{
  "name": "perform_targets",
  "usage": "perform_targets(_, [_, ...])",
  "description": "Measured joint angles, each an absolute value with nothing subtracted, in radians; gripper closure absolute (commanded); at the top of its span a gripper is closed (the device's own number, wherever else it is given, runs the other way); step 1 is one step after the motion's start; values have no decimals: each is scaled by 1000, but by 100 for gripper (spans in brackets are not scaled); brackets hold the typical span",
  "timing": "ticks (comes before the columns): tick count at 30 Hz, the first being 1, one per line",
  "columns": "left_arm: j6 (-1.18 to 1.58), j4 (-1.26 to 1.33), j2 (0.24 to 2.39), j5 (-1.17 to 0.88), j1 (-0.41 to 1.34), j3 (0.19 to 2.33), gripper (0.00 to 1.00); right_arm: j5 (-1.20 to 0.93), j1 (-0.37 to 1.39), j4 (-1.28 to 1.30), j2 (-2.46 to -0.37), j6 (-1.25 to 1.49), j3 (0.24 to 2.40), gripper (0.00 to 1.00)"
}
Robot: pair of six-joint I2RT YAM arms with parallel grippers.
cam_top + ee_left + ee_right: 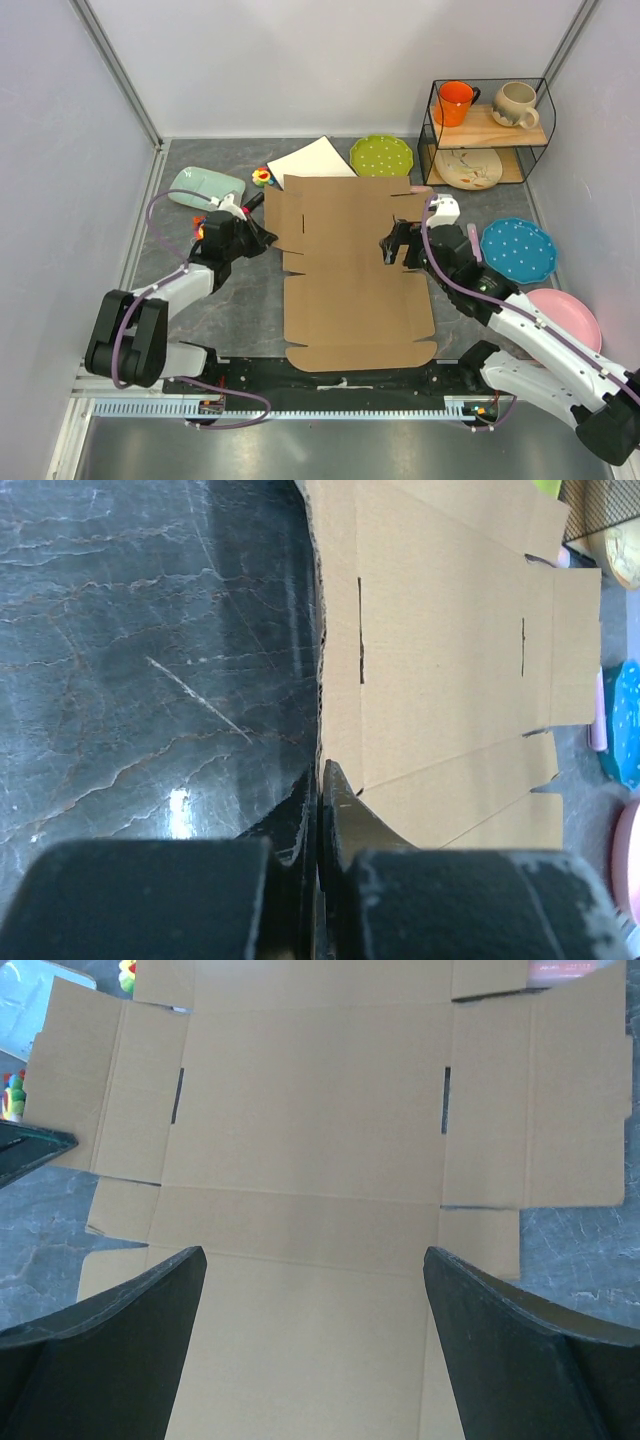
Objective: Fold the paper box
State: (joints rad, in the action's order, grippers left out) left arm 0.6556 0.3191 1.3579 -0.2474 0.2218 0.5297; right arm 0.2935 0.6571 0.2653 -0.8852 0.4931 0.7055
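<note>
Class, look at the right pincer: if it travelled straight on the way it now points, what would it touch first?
The right pincer would most likely meet the paper box first; its open jaws frame the flat middle panel, nothing between.

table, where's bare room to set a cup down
Bare table left of the box, between it and the left arm; another strip along the back wall, beyond the pale dish. Right side is crowded: green plate, wire shelf, blue plate, pink plate, right arm.

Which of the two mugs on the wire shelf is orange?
The left mug on the upper board is orange; the right mug beside it is pale beige.
</note>
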Motion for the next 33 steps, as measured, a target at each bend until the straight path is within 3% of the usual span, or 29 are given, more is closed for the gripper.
perform_targets(16, [379,-173,1247,-423,225,659,98,292,657,304,-765,482,687,2])
perform_targets(17, [368,-202,1247,-423,225,659,94,292,657,305,-760,482,682,2])
perform_targets(21, [348,-270,1234,-418,225,659,47,292,657,313,-758,479,669,2])
perform_targets(24, [353,-295,1196,-394,225,661,28,292,657,316,-758,474,668,2])
perform_targets(29, [374,-279,1152,-337,225,672,25,287,657,315,-758,474,668,2])
perform_targets(33, [382,-254,1240,-303,225,729,25,284,657,315,-758,475,668,2])
